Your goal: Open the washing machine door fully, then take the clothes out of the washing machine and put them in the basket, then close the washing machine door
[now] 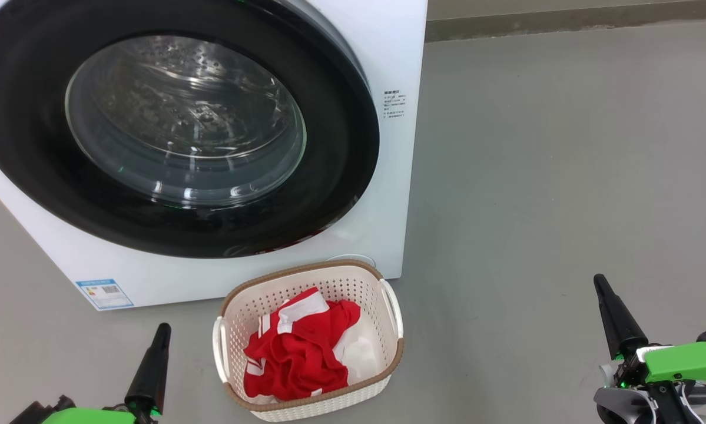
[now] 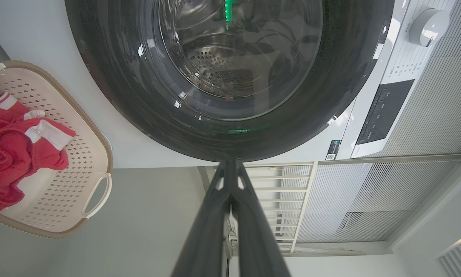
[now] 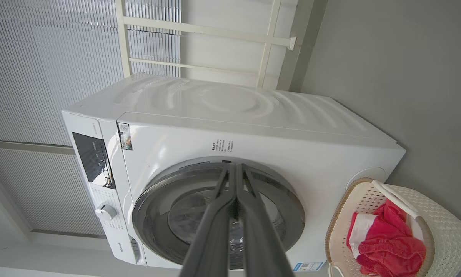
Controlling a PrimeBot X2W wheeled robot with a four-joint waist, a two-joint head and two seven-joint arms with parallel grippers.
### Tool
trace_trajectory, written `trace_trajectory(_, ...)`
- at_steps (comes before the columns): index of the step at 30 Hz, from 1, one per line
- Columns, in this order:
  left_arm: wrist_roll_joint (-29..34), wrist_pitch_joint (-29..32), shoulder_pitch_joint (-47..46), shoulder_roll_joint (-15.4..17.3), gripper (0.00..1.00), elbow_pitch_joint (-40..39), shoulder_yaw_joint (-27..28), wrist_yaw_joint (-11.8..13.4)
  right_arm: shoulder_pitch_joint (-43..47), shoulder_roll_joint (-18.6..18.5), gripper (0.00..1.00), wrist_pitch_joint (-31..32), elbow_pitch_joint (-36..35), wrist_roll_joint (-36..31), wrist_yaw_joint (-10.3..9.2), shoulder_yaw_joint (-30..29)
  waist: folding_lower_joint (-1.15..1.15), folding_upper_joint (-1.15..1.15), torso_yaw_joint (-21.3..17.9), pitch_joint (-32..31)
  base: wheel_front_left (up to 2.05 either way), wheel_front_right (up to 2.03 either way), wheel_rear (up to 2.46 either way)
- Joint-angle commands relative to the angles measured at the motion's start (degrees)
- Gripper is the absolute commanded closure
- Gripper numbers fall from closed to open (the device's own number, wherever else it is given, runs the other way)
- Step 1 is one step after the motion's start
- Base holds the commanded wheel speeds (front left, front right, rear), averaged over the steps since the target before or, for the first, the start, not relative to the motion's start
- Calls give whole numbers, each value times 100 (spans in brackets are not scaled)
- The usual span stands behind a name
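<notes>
The washing machine [image 1: 400, 88] fills the upper left of the head view, and its door [image 1: 341, 176] with the black rim and clear glass lies shut against the front. Through the glass the steel drum [image 2: 222, 65] shows no clothes. The red and white clothes [image 1: 297, 347] lie in the cream basket [image 1: 388, 359] on the floor right before the machine. My left gripper [image 1: 163, 327] is shut and holds nothing, low at the left of the basket. My right gripper [image 1: 599, 279] is shut too, far off to the right over bare floor.
Grey floor [image 1: 553, 176] stretches right of the machine to a dark skirting at the back wall. A control panel with a white knob [image 2: 426, 23] sits on the machine's top front. White slatted panels and a railing [image 3: 199, 30] stand behind the machine.
</notes>
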Motion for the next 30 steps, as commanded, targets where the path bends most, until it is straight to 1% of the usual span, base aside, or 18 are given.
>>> trace_trajectory(1,-38,22,-225,61,100,-115,205,-39,-250,-92,100,34,-140,21,2,97,0,0,0,0,0,0,0)
trace_trajectory(30,-39,21,-225,61,100,-115,204,-39,-250,-92,100,33,-140,22,2,98,0,0,0,0,0,0,0)
